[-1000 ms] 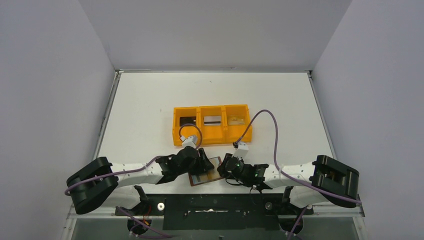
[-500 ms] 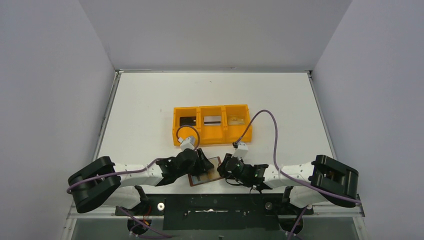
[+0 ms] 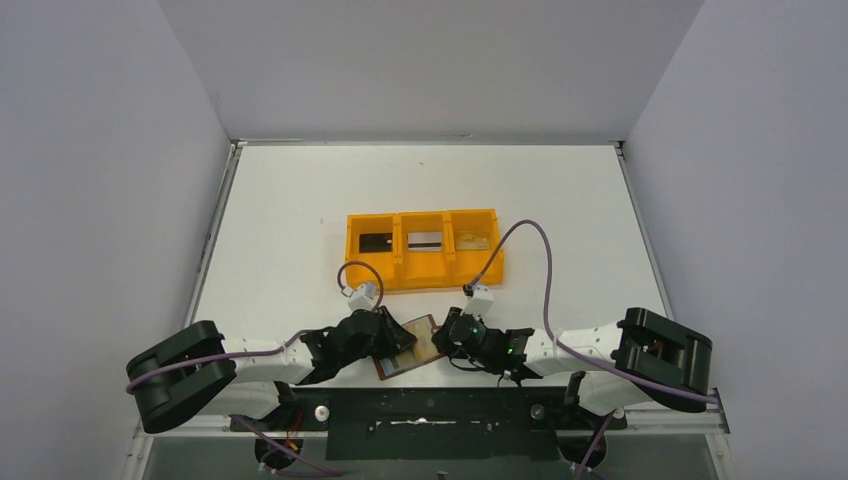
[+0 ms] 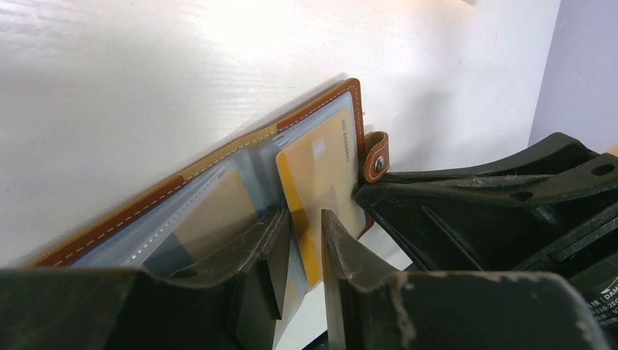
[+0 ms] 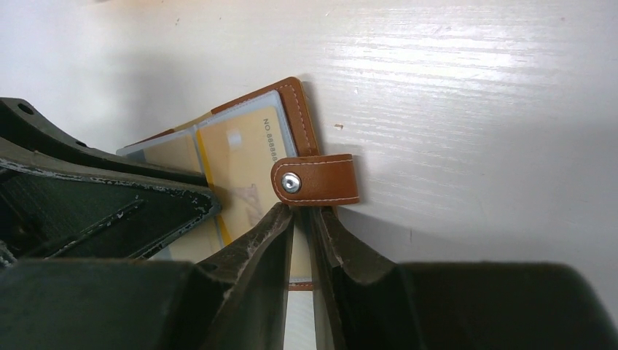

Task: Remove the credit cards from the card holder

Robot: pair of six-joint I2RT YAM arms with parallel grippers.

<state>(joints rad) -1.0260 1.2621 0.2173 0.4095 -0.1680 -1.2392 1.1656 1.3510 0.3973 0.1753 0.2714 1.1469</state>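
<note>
The brown card holder (image 3: 412,346) lies open at the table's near edge between both grippers. In the left wrist view its brown edge (image 4: 218,157) and pale blue pockets show, with a yellow-gold card (image 4: 321,168) sticking out of the right pocket. My left gripper (image 4: 304,219) is closing on that card's lower end; it also shows in the top view (image 3: 393,337). My right gripper (image 5: 302,211) is shut on the card holder's edge (image 5: 295,117), just under the snap tab (image 5: 317,180); it also shows in the top view (image 3: 445,338). The card shows in the right wrist view too (image 5: 240,153).
An orange three-compartment tray (image 3: 423,274) stands just beyond the grippers, with a black card (image 3: 375,241), a silvery card (image 3: 424,240) and a tan-gold card (image 3: 473,241) in it. The grippers' fingers almost touch over the card holder. Grey walls close in the table.
My left gripper has drawn back toward the near left, and the card holder has turned slightly with it. The right gripper has stayed in place on the holder's edge.
</note>
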